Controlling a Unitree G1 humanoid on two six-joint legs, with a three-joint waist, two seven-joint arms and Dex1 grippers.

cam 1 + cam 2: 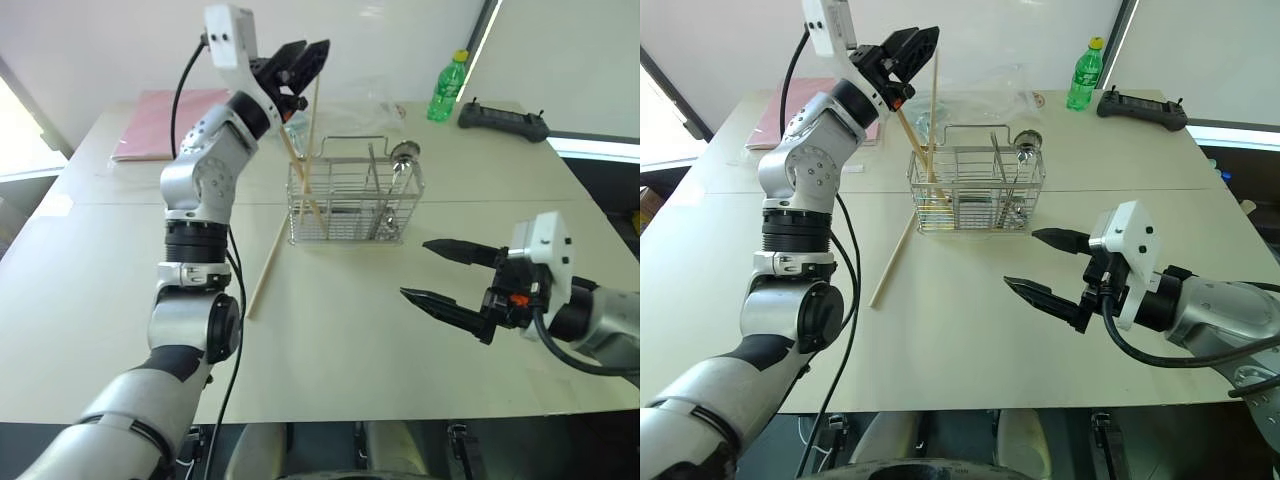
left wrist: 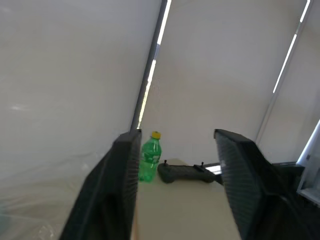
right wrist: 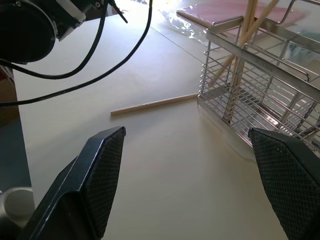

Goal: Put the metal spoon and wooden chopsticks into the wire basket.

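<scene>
A pale table (image 1: pixel 330 350) stands before a white wall. Near its middle sits the wire basket (image 1: pixel 350 205). The metal spoon (image 1: pixel 403 153) already stands in the basket's right end, bowl up above the rim. Two wooden chopsticks (image 1: pixel 312 140) stand in the left end, leaning above the rim, and a third chopstick (image 1: pixel 268 262) lies on the table at seven o'clock from the basket, its far end by the basket's corner.

The left gripper (image 1: pixel 300 62) hangs raised at eleven o'clock from the basket, just beside the upright stick's top; its fingers stand apart with nothing between them. The right gripper (image 1: pixel 443 272) hovers at four o'clock from the basket, jaws wide and empty.

At the far edge, at one o'clock, stand a green bottle (image 1: pixel 446 88) and a dark controller (image 1: pixel 503 120); a pink folder (image 1: pixel 160 120) lies at ten o'clock.
</scene>
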